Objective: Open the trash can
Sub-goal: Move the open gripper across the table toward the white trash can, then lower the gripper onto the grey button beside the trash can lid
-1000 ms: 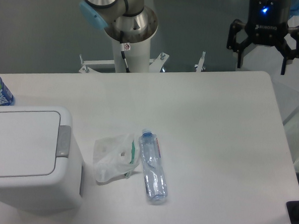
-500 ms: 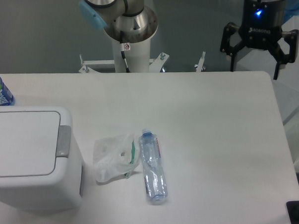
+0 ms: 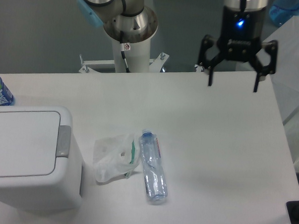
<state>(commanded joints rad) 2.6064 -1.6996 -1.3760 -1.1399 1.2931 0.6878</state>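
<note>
Silver-grey arm joints with light-blue cap, black gripper (image 3: 233, 81) with blue light.

My hand (image 3: 233, 80) has moved from the upper right corner of the frame toward the left and a little lower. A second ago it hung beyond the far right corner of the worktop (image 3: 212, 144); now its two dark fingers (image 3: 210, 75) reach over the worktop's far edge, nearer the middle of the frame. More of my wrist shows above it, the blue light lower in the picture. The fingers have stayed spread wide the whole way.
</note>
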